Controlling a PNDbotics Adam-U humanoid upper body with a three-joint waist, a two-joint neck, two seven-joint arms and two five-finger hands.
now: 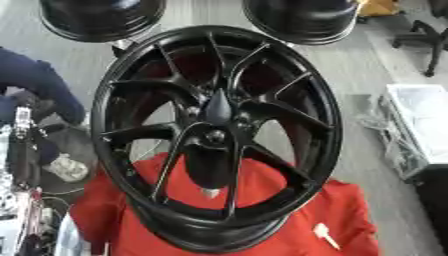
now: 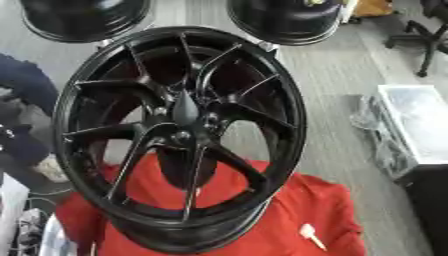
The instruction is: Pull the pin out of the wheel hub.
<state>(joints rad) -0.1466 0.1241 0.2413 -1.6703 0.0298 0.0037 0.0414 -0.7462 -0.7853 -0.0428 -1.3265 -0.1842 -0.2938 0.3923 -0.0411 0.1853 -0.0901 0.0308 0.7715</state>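
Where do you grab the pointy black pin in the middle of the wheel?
Probably around the pin's wider lower part, near the hub, coming from the wheel's front. It sticks out toward the camera and narrows to a tip, and spokes crowd its sides.

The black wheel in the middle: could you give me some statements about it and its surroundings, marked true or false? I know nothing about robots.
1. The black wheel sits on a red cloth. True.
2. The wheel is silver. False: it is black.
3. A small white object lies on the cloth to the right of the wheel. True.
4. A robot hand grips the wheel's rim. False: no robot hand shows in either view.
5. Two more dark wheels stand beyond it. True.
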